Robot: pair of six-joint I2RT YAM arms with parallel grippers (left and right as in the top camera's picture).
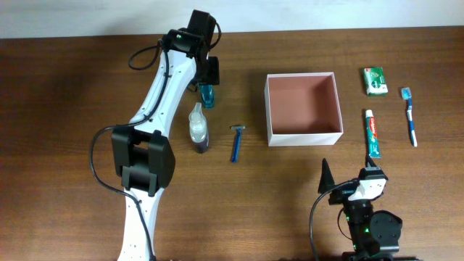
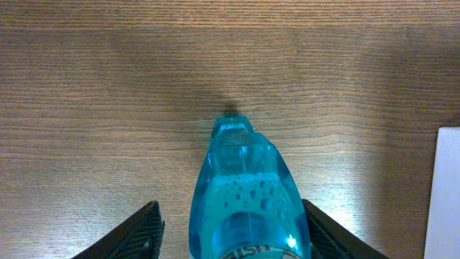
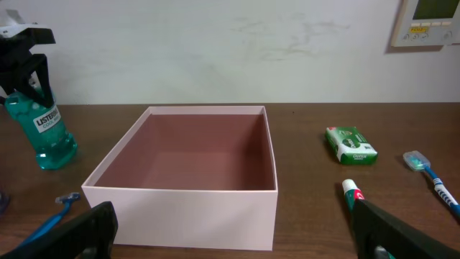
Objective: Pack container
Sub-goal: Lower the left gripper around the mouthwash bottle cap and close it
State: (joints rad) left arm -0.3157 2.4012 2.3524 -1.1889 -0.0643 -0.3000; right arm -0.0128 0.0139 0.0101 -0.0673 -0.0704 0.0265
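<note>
Two arms work at a dark brown wooden table [image 1: 65, 109]. The square, shallow, white-walled container [image 1: 303, 105] with a pinkish-brown inside sits right of the table's middle, open side up, its floor bare. The left gripper [image 1: 207, 75] is well to the container's left, near the far edge, poised over an upright translucent teal mouthwash bottle [image 1: 209, 96]. In the left wrist view its black fingers [image 2: 140, 237] are spread on either side of the mouthwash bottle [image 2: 244, 194]. A strip of wood shows between one finger and the plastic, so the bottle is not clamped. The container's white wall [image 2: 449, 194] cuts in at that view's right edge. The right gripper [image 1: 350, 180] hangs at the near edge, just in front of the container's near right corner, jaws wide apart and grasping nothing. From its wrist camera the container [image 3: 194, 212] fills the middle ground straight ahead.

Between the mouthwash bottle and the container the wood is open except for two things. A blue razor [image 1: 237, 143] lies lengthwise near the container's left wall, and a clear spray bottle with dark purple liquid [image 1: 199, 127] stands upright beside the razor. Right of the container, apart from its wall, lie a green and red toothpaste tube [image 1: 372, 134], a blue toothbrush [image 1: 409, 116] and a small green packet [image 1: 375, 81]. Broad bare wood runs along the near side between the two arms.
</note>
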